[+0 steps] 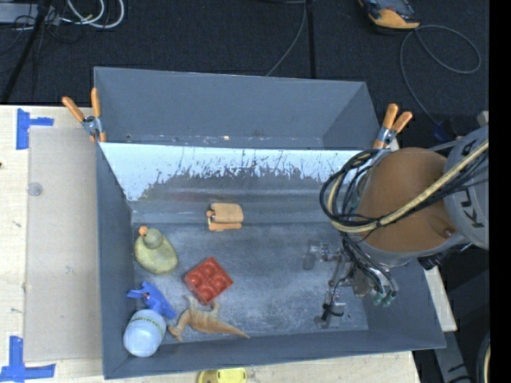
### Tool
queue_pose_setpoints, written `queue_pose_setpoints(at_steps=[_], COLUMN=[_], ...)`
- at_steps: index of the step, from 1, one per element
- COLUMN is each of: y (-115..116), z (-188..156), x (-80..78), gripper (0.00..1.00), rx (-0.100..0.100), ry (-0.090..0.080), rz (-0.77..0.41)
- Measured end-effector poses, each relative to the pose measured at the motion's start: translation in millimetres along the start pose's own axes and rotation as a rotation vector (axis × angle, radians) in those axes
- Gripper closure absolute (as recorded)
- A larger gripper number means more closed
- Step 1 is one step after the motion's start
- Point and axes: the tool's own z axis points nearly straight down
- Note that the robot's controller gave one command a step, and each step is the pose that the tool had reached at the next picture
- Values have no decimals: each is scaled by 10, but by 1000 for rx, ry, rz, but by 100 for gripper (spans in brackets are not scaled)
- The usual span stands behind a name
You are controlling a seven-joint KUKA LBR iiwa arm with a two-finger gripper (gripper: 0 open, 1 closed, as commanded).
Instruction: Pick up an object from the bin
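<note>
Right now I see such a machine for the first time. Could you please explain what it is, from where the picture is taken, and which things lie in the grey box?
This is one robot arm with a gripper at its end. The orange cover and the black cables are parts of the arm. The camera looks down on a grey metal bin, and the arm reaches in from the right. The gripper is low over bare floor, away from the things. At the left lie a tan block, a yellow-green toy, a red brick, a spray bottle and an orange toy animal.
</note>
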Motion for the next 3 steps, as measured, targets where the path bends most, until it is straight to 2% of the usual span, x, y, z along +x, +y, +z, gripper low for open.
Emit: queue_pose_setpoints(at_steps=[1, 2, 3], y=[0, 192, 605], z=[-41, 185, 575], x=[-17, -263, -380], gripper=[0, 0, 0], rx=[0, 2, 1], ry=[-8, -13, -8], rz=[-1, -67, -134])
